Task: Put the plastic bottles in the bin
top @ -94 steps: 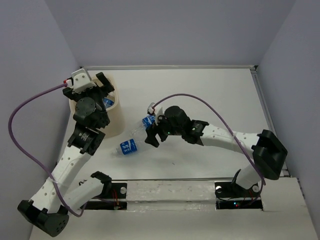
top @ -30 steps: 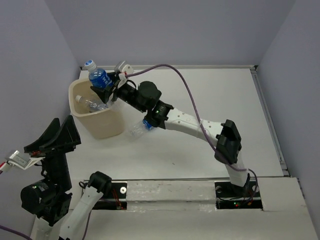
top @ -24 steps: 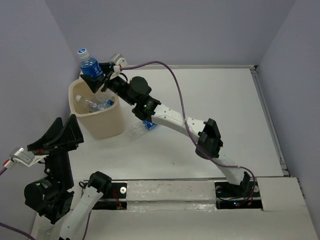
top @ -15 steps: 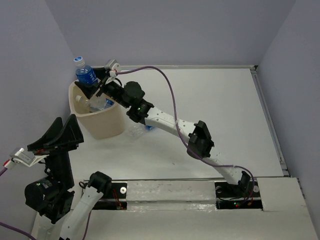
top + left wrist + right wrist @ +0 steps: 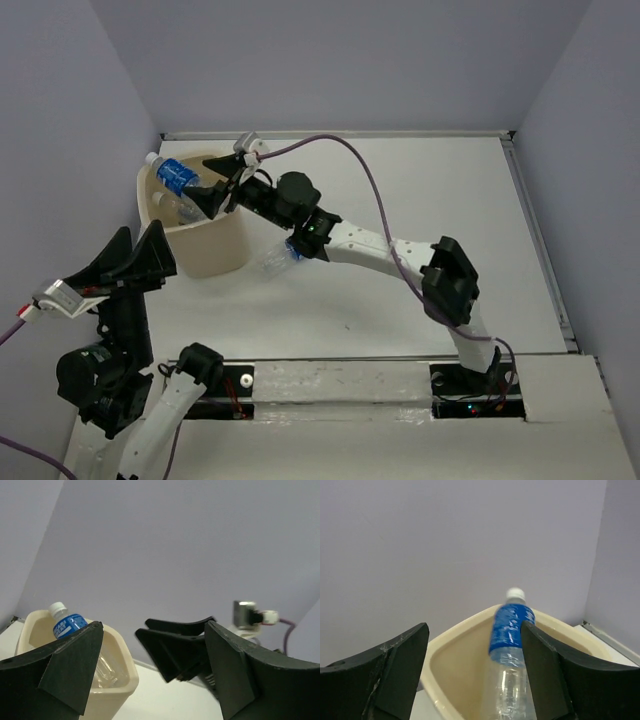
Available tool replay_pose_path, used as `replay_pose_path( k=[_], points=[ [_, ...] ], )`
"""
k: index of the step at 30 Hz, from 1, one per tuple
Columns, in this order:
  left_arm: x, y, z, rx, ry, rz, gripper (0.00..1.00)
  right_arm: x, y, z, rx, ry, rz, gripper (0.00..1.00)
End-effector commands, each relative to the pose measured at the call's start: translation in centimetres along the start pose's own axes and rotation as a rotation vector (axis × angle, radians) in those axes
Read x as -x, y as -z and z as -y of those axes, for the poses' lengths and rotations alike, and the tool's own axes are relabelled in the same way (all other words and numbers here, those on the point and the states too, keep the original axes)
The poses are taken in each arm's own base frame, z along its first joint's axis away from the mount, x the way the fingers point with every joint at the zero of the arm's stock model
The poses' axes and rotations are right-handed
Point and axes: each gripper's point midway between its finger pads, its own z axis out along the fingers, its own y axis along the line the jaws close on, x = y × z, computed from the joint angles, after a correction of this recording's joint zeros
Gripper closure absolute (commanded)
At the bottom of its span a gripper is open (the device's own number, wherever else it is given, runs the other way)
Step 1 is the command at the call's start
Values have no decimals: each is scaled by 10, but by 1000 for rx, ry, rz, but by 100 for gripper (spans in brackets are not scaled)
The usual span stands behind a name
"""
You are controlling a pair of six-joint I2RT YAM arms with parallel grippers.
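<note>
The beige bin (image 5: 212,250) stands at the table's far left. A clear bottle with a blue label (image 5: 172,175) leans in its mouth, white cap up and out over the far rim, held by nothing. My right gripper (image 5: 213,191) is open just over the bin's near-right rim. In the right wrist view the bottle (image 5: 510,630) stands blurred in the bin (image 5: 451,655), between the wide-open jaws of the right gripper (image 5: 475,672). Another clear bottle (image 5: 173,208) lies inside the bin. One more bottle (image 5: 277,257) lies on the table by the bin. My left gripper (image 5: 138,263) is open, raised and empty.
The left wrist view shows the bin (image 5: 118,690), the leaning bottle (image 5: 68,625), the open left gripper (image 5: 150,680) and the right gripper's black fingers (image 5: 175,645) beside the bin. The right arm (image 5: 370,245) stretches across the table. Purple walls stand close behind and left of the bin.
My right gripper carried the blue-label bottle over the bin, then opened. The bottle has dropped and tipped into the bin's mouth. The left arm has shifted slightly.
</note>
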Motion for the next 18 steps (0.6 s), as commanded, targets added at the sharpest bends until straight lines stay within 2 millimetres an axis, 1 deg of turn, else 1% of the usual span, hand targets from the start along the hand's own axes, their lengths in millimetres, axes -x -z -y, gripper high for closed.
replay_pose_path(
  k=[1,2,3,4,5,6,7,8,9,10,11,12,13,14,15,16,17,18],
  points=[
    [-16,-17,26,-83,-18,-71,8,139,40,-13,2,43,267,24],
    [-28,-21,34,-119,-24,-113,8,140,47,-13,-4,47,259,25],
    [-33,-22,39,-137,-24,-138,8,119,58,-9,-20,54,205,25],
    [-37,-24,44,-154,-15,-158,8,117,67,-8,-27,58,192,26],
    [-53,-27,51,-186,-24,-214,8,140,81,-10,-32,64,226,28],
    [-65,-28,54,-204,-36,-261,8,115,96,-2,-70,65,170,30],
    [-76,-29,58,-222,-45,-299,8,114,105,0,-81,67,163,31],
    [-86,-28,68,-274,-51,-348,8,113,115,2,-98,70,152,37],
    [-111,-31,70,-283,-75,-432,8,112,136,6,-126,70,134,41],
    [-122,-30,73,-301,-89,-487,8,111,147,12,-149,75,124,45],
    [-152,-25,78,-352,-109,-600,8,104,158,15,-170,70,81,56],
    [-164,-23,80,-372,-116,-646,8,121,175,20,-221,50,97,60],
    [-174,-21,83,-391,-121,-686,10,99,191,28,-263,37,39,64],
    [-194,-20,83,-398,-134,-749,11,90,205,33,-303,25,-1,65],
    [-203,-16,86,-420,-159,-778,12,83,232,48,-391,-10,-27,65],
    [-210,-17,85,-419,-181,-798,12,103,239,56,-430,-42,26,65],
    [-231,-12,88,-425,-209,-858,12,78,260,65,-479,-61,-39,65],
    [-244,-7,89,-437,-257,-897,12,90,277,67,-510,-134,1,65]
  ],
)
